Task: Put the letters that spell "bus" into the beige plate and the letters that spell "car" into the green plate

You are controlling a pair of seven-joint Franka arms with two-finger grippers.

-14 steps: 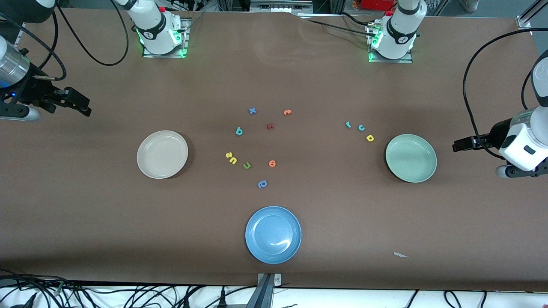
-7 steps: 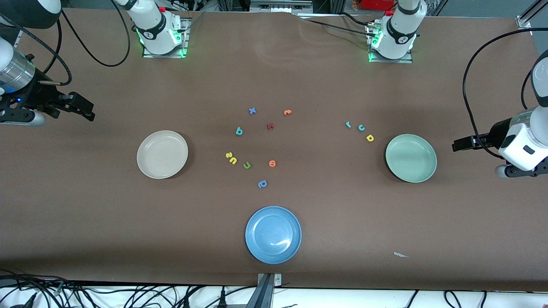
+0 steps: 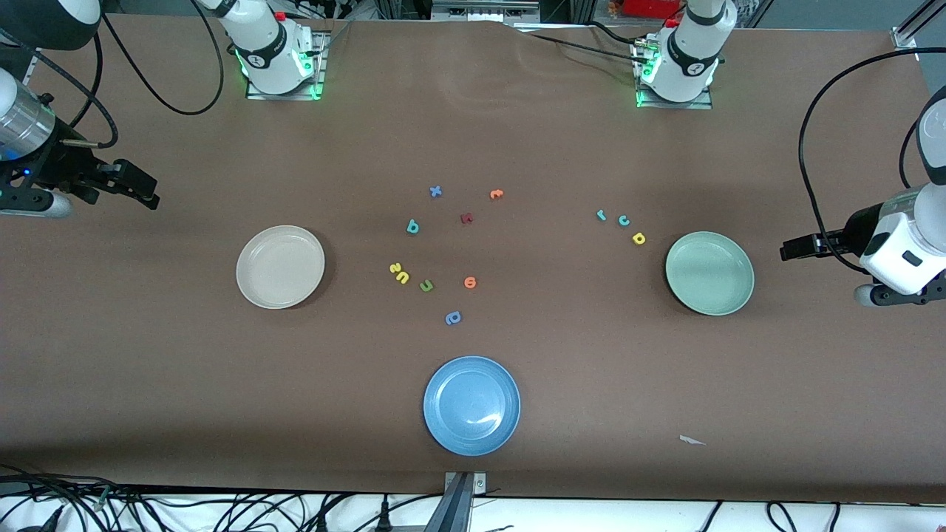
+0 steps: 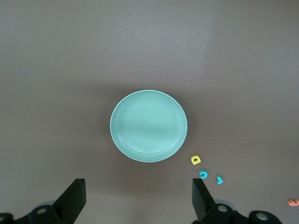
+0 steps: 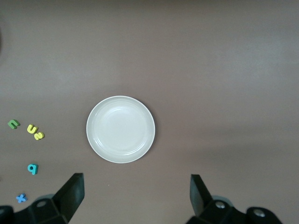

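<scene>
The beige plate (image 3: 280,267) (image 5: 120,129) lies bare toward the right arm's end. The teal "b" (image 3: 412,227) (image 5: 32,168), yellow "s" (image 3: 394,268) (image 5: 39,136) and yellow "u" (image 3: 402,277) (image 5: 32,128) lie mid-table. The green plate (image 3: 709,273) (image 4: 148,126) is bare too, with the teal "r" (image 3: 601,215) (image 4: 219,179), teal "c" (image 3: 624,219) (image 4: 203,174) and yellow "a" (image 3: 638,238) (image 4: 196,160) beside it. My right gripper (image 3: 144,188) (image 5: 136,198) hangs open over bare table past the beige plate. My left gripper (image 3: 787,251) (image 4: 138,200) hangs open over bare table past the green plate.
A blue plate (image 3: 471,406) sits near the front edge. Other letters lie mid-table: olive "u" (image 3: 426,285), orange ones (image 3: 470,281) (image 3: 496,193), a dark red one (image 3: 466,218), a blue "x" (image 3: 435,191), a blue-violet one (image 3: 453,318). A paper scrap (image 3: 692,440) lies near the front.
The right gripper has shifted a little over its end of the table. The left arm, the plates and the letters have stayed put.
</scene>
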